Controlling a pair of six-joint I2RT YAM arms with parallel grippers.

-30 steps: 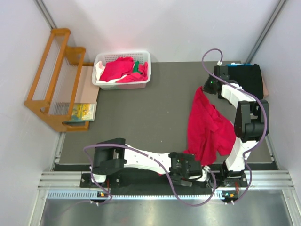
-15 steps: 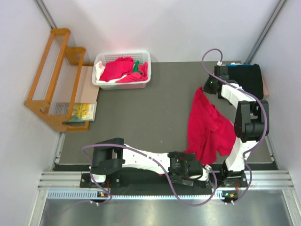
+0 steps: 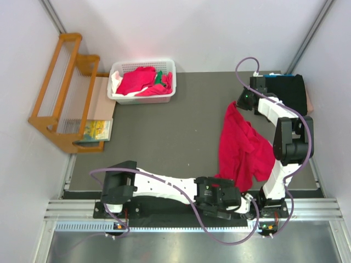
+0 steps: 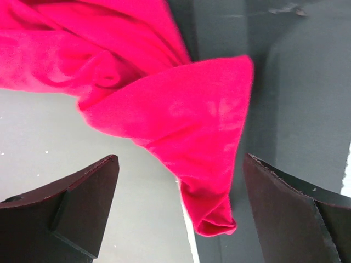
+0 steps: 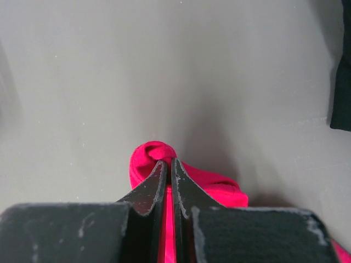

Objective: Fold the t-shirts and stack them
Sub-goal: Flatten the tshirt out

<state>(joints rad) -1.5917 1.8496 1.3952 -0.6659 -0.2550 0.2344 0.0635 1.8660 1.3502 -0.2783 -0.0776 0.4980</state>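
The left tool [image 4: 180, 159] is wide open and holds nothing. One corner of the red shirt [image 4: 181, 120] sits right between its two fingers. From there, the one red shirt stretches over the tabletop [image 3: 164, 137] up to the right tool [image 5: 167, 164]. That tool is pinched tight on the shirt's far end. Just to the right of it lies one black shirt [image 3: 289, 90]. Far off to its left stands one white basket [image 3: 117, 70] with more shirts [image 3: 140, 81] heaped inside. They are red, with bits of green and white. I cannot count them.
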